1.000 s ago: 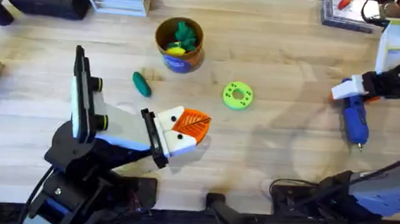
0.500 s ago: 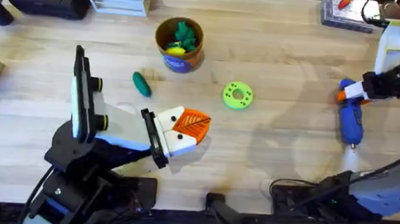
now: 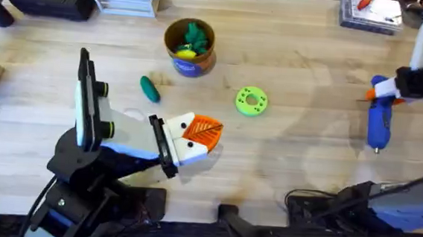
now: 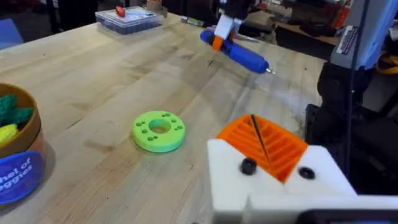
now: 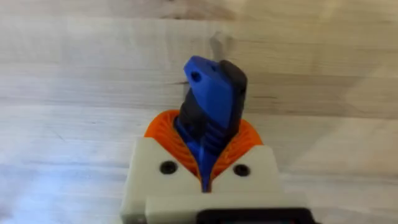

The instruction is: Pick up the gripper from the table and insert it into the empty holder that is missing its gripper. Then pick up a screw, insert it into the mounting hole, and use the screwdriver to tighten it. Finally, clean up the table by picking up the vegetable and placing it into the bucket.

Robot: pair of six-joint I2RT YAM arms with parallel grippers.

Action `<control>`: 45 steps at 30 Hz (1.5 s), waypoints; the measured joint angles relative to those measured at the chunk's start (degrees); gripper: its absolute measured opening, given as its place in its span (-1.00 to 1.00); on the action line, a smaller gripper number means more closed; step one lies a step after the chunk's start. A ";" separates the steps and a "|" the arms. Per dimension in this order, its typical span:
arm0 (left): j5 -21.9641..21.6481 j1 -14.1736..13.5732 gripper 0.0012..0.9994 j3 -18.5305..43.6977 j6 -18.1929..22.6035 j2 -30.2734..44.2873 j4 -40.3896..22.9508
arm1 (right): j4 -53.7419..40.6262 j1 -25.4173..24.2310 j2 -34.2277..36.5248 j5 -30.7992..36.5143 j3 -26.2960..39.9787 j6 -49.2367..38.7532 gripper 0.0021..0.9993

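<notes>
1. The right gripper [image 3: 385, 89] is seen near the right edge of the table [image 3: 305, 58], clamped on the handle end of the screwdriver [image 3: 378, 123]; in the right wrist view the orange pads [image 5: 163, 127] are pressed against both sides of the blue body [image 5: 211, 106].
2. The screwdriver is held above the wood, its thin tip pointed toward the near edge of the table; in the left wrist view it [image 4: 239, 53] is seen tilted with the tip lower than the held end.
3. The left gripper [image 3: 195, 136] is placed near the middle of the table's near edge, its white fingers with orange ribbed pads [image 4: 267, 146] brought narrowly together, only a thin dark slit being visible between the pads, and nothing is held.
4. A bright-green disc [image 3: 251, 101] with holes is found just beyond the left gripper, flat on the table, between the two grippers.
5. The vegetable [image 3: 150, 89] is laid on the wood to the left of the disc, well apart from it and near the bucket.
6. The bucket [image 3: 189, 48] is stood upright toward the far edge, left of centre, with green toys and a yellow piece inside.
7. A clear box [image 3: 370, 11] is set at the far right corner.
</notes>
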 joint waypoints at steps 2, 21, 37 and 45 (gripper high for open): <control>-0.02 0.00 -0.99 -0.02 0.00 0.00 0.00 | -0.07 0.19 -3.43 0.00 0.38 1.23 -0.94; -0.04 0.00 -0.99 -0.02 0.00 -0.01 0.00 | 2.28 6.90 -42.79 -7.43 -3.52 11.28 -0.94; -0.16 0.00 -0.99 0.00 0.00 0.00 0.00 | 44.69 37.33 -63.60 -11.53 -33.57 30.90 -0.94; -0.17 0.00 -0.99 0.00 0.00 0.00 0.02 | 59.05 52.33 -60.75 -12.07 -36.77 33.91 -0.94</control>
